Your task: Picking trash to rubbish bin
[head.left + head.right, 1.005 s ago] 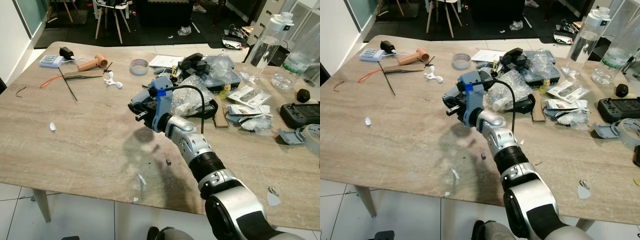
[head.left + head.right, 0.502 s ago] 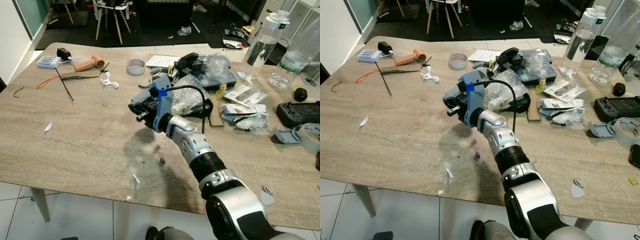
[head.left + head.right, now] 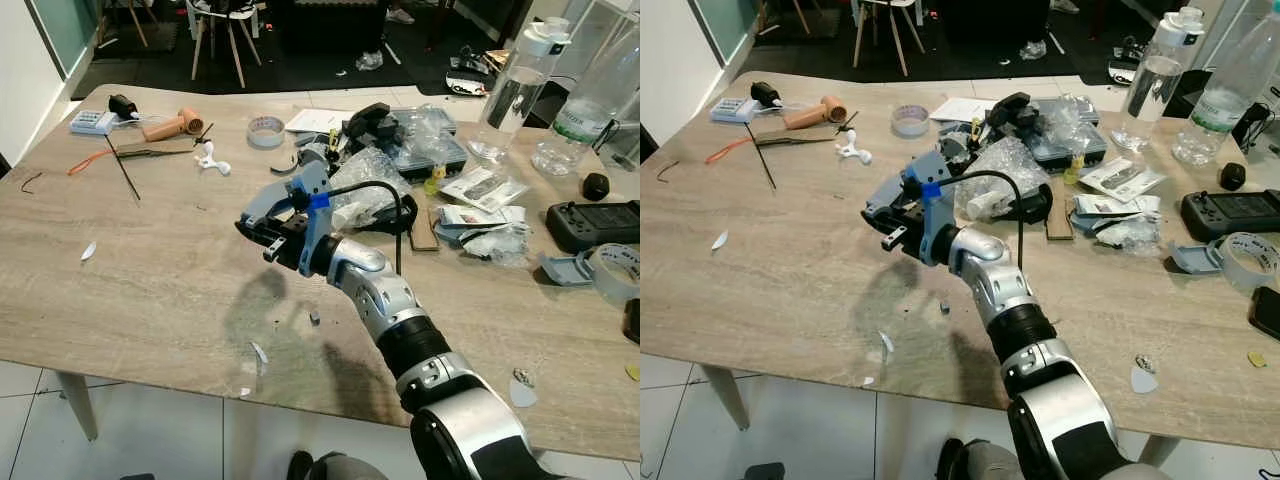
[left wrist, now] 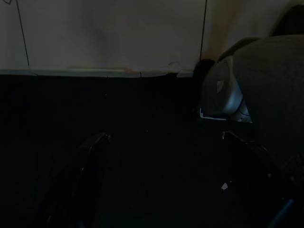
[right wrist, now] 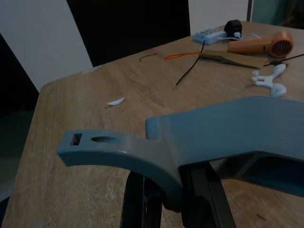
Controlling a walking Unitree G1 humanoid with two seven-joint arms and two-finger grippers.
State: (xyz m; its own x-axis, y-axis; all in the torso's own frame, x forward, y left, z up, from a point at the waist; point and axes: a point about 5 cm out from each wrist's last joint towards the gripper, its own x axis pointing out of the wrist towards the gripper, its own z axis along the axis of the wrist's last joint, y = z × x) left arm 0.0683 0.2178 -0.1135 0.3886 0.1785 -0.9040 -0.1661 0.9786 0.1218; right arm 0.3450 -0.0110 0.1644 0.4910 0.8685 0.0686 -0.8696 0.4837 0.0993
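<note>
The robot's right arm stretches forward and left over the wooden worktop (image 3: 150,290), its right gripper (image 3: 268,232) raised above the surface, jaws pinching a grey-blue plastic piece (image 3: 272,200). Small white scraps (image 3: 259,354) lie near the worktop's near edge, below the gripper; another scrap (image 3: 88,251) sits far left. Clutter crowds the far right side; the left half offers open room.
</note>
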